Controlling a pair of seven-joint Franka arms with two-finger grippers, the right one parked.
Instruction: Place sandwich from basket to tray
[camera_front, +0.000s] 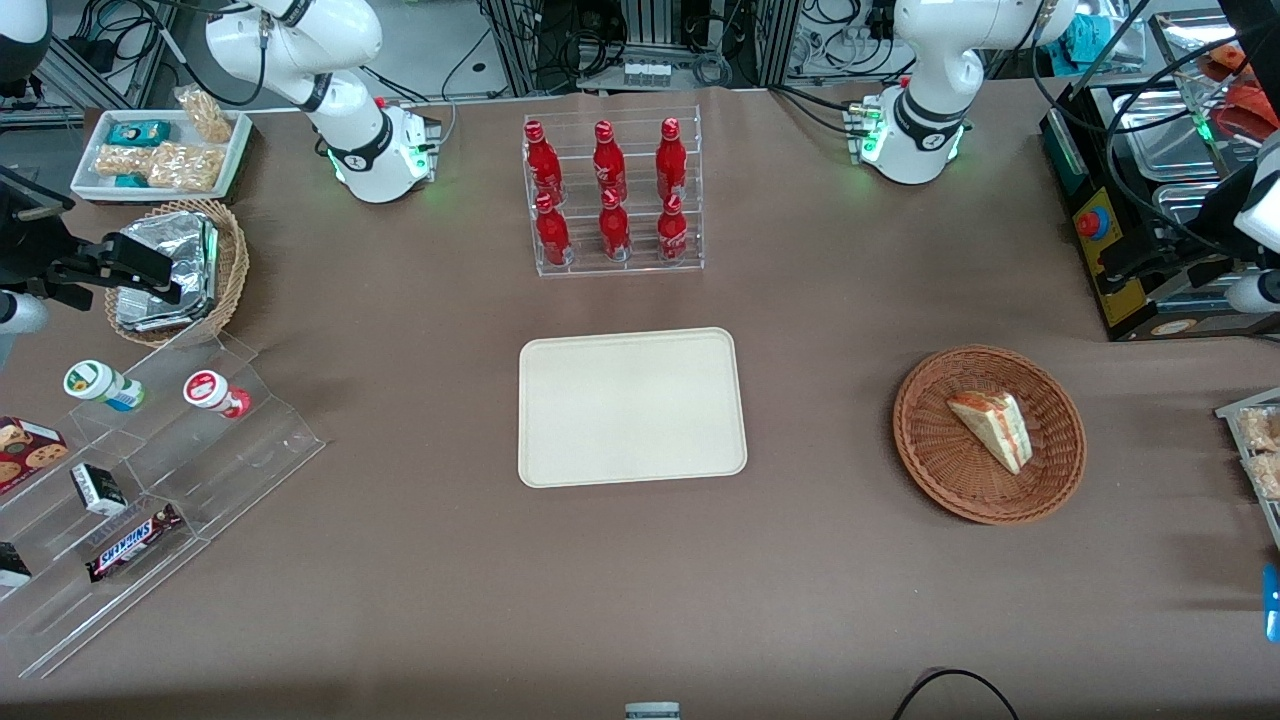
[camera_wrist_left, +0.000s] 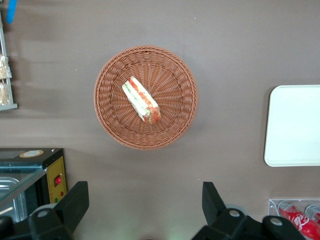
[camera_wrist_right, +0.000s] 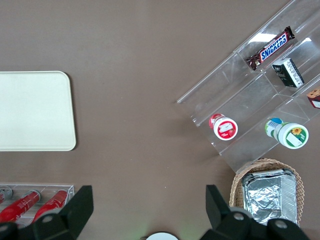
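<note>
So far nothing of the job is done: you have the sandwich (camera_front: 992, 428) lying on its side in the basket (camera_front: 1060, 480), a little off centre, and the tray (camera_front: 632, 407) sits bare in the middle of the counter (camera_front: 800, 600), well apart from the basket toward the parked arm's end. Your end effector (camera_wrist_left: 142, 210) hangs high above the counter, near the basket but not over the sandwich, with its two fingers (camera_wrist_left: 75, 202) spread wide apart and nothing between them.

By the look of it, every step is ahead of you. You need to bring the end effector over the wedge, turn it so the fingers straddle the bread across its narrow faces, come down inside the basket's low rim, close gently, lift clear of the wicker, carry it to the tray and set it down.

Mind that the bread looks soft and will likely squash or shed filling under a hard squeeze. The rack of red bottles (camera_front: 612, 195) stands farther from the front camera than the tray, out of your likely path.
</note>
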